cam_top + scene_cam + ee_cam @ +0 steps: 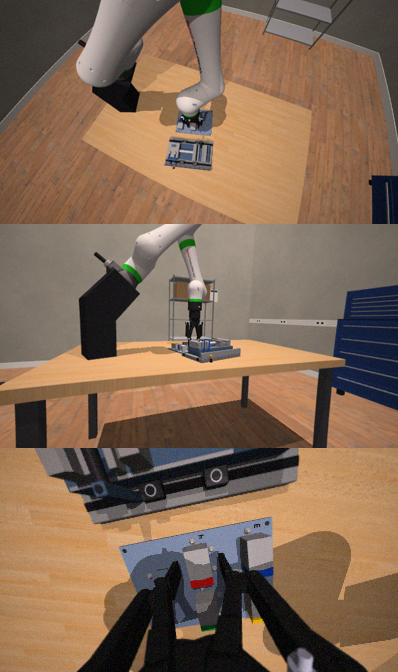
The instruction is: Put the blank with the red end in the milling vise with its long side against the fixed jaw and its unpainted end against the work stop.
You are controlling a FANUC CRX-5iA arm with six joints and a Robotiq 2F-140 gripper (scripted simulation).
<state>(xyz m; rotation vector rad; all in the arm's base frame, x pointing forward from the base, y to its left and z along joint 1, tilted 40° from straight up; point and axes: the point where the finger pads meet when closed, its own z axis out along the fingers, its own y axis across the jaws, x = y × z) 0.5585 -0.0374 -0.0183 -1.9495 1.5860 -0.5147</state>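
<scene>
The blank with the red end (200, 570) lies on the blue-grey plate (145, 560), grey with a red band at the end away from the vise. My gripper (199, 564) is open, with one finger on each side of this blank, and holds nothing. In the exterior view the gripper (193, 335) hangs upright with its fingertips a little above the plate, behind the vise (213, 348). The milling vise (190, 153) stands just in front of the plate (194, 126), with blue hoses on its left block. The vise's edge shows at the top of the wrist view (165, 468).
A blank with a blue end (256, 554) lies to the right of the red one in the wrist view. A green end (208, 626) and a yellow end (256, 620) peek out by my fingers. Small pins stand around the blanks. The black robot base (100, 315) stands at the table's left.
</scene>
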